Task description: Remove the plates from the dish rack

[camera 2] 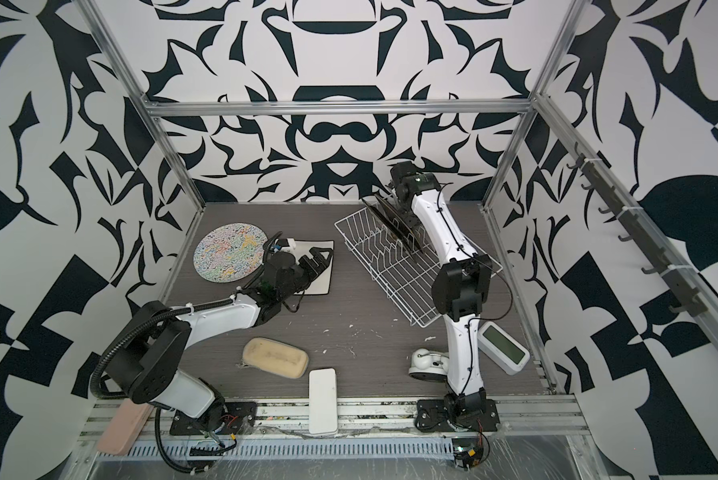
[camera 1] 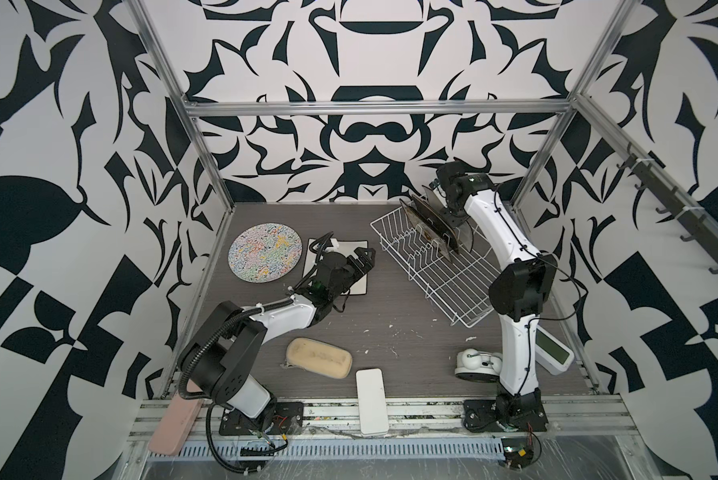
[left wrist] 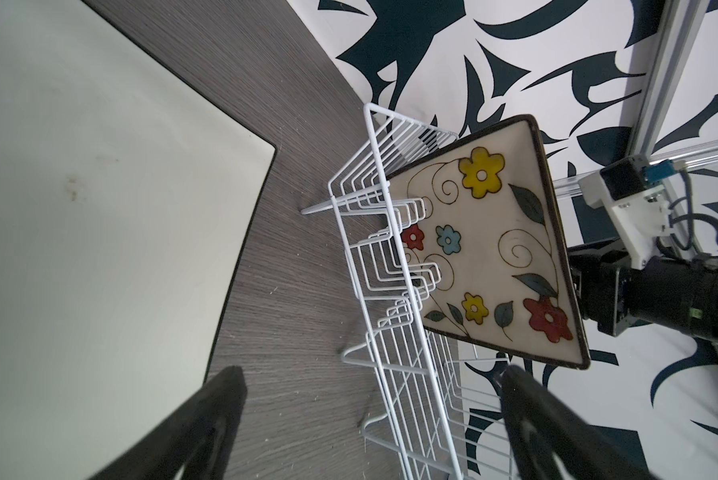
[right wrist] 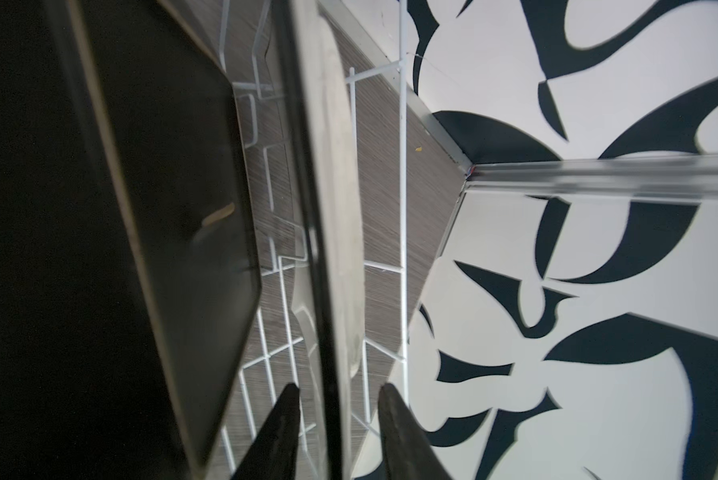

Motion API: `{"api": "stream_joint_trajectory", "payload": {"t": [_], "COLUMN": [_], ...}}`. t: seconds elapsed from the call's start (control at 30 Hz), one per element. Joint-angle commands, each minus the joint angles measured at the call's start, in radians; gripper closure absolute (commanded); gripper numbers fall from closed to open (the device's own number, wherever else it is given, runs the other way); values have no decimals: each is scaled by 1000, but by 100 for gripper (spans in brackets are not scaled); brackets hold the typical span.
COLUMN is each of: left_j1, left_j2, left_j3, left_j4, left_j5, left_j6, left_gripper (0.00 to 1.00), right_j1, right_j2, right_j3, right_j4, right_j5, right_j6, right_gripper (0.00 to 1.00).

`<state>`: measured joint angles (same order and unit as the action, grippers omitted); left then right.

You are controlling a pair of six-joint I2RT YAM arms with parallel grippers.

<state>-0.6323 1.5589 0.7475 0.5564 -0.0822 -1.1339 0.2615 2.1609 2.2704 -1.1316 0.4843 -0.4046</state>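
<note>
Right gripper point(right wrist: 337, 395) is at the dish rack point(camera 1: 444, 282), fingers straddling the rim of an upright dark-rimmed plate point(right wrist: 343, 232). There's a gap on each side, so it's not clamped. A dark square plate point(right wrist: 162, 166) stands just beside it. Left gripper point(left wrist: 372, 372) is spread wide and empty, right by a pale square plate point(left wrist: 100, 187) lying flat, with the round squiggle plate point(camera 1: 265, 252) just beyond.

**Bright, even light; bent edges**

Both top views were bright and evenly lit, with only faint, soft shadows on the grey bench point(camera 1: 390, 299). The frame rails point(camera 1: 374, 109) bowed toward the corners. The left wrist view was sharp at its centre, but the left end effector point(left wrist: 372, 374) showed as a dark blur. In the right wrist view, a dark plate point(right wrist: 120, 208) near the lens looked dim and soft, with one pale glint.
</note>
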Motion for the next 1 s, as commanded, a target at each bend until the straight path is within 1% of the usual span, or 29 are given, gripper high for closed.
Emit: {"api": "stream_joint_trajectory", "payload": {"t": [0.0, 0.27, 0.47, 0.77, 0.97], "left_j1": [6, 6, 6, 5, 6], "left_j2": [-14, -3, -8, -4, 0], "left_j3": [-5, 2, -4, -4, -3], "left_j4": [30, 36, 35, 35, 37], "left_j5": [-11, -1, -5, -4, -3], "left_j6": [-7, -15, -19, -27, -31], "left_gripper": [1, 1, 0, 0, 0], "right_j1": [1, 7, 14, 23, 25], "right_j2": [-36, -50, -50, -67, -69], "right_j3": [-2, -31, -41, -80, -90], "right_j4": [18, 38, 48, 76, 86], "right_j5": [28, 37, 47, 70, 80], "right_j6": [-4, -26, -31, -51, -62], "right_gripper": [69, 71, 74, 82, 84]}}
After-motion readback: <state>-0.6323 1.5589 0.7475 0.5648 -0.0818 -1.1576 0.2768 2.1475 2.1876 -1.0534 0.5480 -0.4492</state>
